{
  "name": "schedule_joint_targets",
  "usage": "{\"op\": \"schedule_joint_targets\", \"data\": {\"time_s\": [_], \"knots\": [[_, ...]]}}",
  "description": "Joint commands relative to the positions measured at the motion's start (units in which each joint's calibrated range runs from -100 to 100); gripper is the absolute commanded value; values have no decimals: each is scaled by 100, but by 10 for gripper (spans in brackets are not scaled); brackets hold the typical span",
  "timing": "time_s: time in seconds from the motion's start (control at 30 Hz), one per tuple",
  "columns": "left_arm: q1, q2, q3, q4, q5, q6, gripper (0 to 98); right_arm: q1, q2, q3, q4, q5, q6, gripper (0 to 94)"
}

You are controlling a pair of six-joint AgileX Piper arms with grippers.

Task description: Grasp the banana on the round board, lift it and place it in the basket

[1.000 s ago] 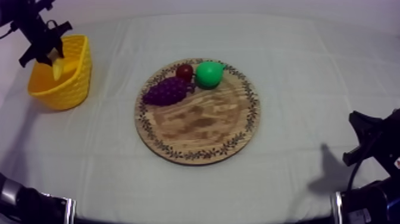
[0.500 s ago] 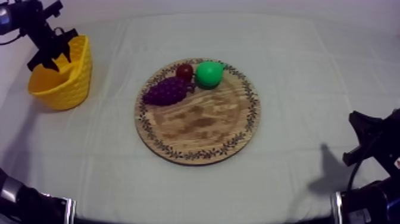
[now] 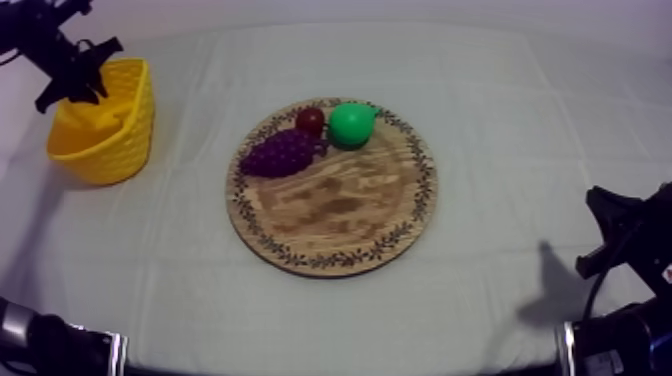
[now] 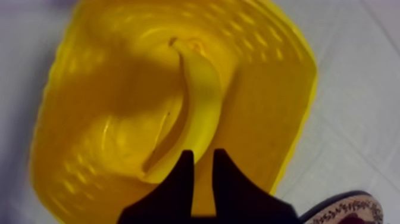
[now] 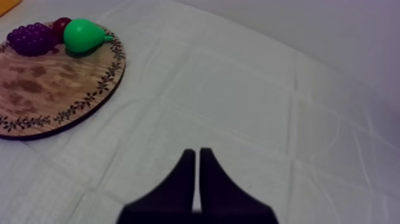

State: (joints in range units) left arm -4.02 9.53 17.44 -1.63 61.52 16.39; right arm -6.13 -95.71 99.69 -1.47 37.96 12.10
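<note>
Cloth-covered table (image 3: 520, 120), round wooden board (image 3: 330, 215) at its middle; yellow basket (image 3: 110, 150) near its left edge

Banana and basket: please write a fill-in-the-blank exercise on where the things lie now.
1. The banana lies inside the yellow ____.
2. The green fruit on the wooden board is a ____.
3. The right gripper has its fingers together as a wedge: it is ____.
Missing words: basket; pear; shut.

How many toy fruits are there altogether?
4. The grapes, the small red fruit and the pear sit close together at the far side of the board. The banana lies inside the yellow basket. None seems hidden.
</note>
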Motion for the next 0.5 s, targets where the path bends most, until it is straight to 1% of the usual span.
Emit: {"op": "schedule_joint_targets", "data": {"time_s": [0.0, 0.13, 0.3, 0.37, 0.47], "knots": [[-14, -969, 697, 398, -461, -638, 34, 0, -4, -3, -2, 2, -2, 5], [33, -2223, 1728, 597, -1074, -1003, 11, 0, -4, -3, -2, 2, -1, 5], [64, -3930, 3166, 761, -1823, -1327, 4, 0, -4, -3, -2, 2, -1, 5], [92, -4676, 3748, 794, -2063, -1434, 3, 0, -4, -3, -2, 2, -2, 5], [175, -5797, 4481, 764, -2271, -1560, 2, 0, -4, -3, -2, 2, -1, 5]]}}
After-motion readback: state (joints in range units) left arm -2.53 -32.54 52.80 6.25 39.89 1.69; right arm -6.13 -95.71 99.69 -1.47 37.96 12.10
